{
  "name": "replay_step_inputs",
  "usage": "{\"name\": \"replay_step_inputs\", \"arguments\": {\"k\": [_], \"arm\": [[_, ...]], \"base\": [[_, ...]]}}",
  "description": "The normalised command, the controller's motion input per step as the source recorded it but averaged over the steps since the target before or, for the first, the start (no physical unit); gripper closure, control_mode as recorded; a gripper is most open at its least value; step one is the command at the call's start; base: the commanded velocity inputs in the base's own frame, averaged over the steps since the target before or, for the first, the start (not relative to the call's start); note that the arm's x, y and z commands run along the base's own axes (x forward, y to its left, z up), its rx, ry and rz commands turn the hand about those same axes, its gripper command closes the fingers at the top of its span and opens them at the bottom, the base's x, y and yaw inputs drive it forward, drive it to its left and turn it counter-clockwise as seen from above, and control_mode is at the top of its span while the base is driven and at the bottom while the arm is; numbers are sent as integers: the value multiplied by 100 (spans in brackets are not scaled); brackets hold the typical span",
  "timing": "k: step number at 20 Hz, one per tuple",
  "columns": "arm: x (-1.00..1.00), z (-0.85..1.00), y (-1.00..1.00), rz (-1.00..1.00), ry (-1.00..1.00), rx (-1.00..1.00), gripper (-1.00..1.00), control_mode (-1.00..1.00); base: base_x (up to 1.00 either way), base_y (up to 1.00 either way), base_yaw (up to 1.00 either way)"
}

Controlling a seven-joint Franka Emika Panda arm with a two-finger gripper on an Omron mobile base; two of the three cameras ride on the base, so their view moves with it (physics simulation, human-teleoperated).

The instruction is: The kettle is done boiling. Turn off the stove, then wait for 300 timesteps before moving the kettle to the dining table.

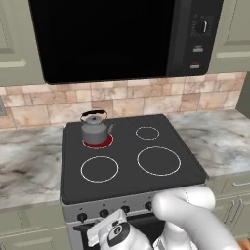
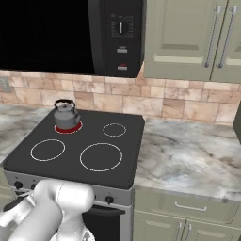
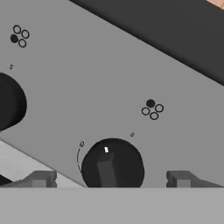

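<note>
- The kettle is small, grey and round, with a thin black handle over its lid.
- It sits on the far left burner of the stove, and that ring glows red.
- The other three rings are white.
- The white arm bends low in front of the stove.
- The pincer is wide open and holds nothing.
- A black knob on the silver front panel sits between its two tips, not touched.
</note>
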Motion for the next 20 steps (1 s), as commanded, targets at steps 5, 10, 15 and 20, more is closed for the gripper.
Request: {"name": "replay_step_inputs", "arguments": {"k": [5, 10, 15, 20], "arm": [[17, -14, 7, 0, 0, 0, -100, -100], [13, -8, 4, 0, 0, 0, -100, -100], [8, -6, 2, 0, 0, 0, 100, -100], [7, -2, 2, 0, -1, 1, 100, -100]], "base": [[0, 0, 0], [0, 0, 0], [0, 0, 0], [0, 0, 0]]}}
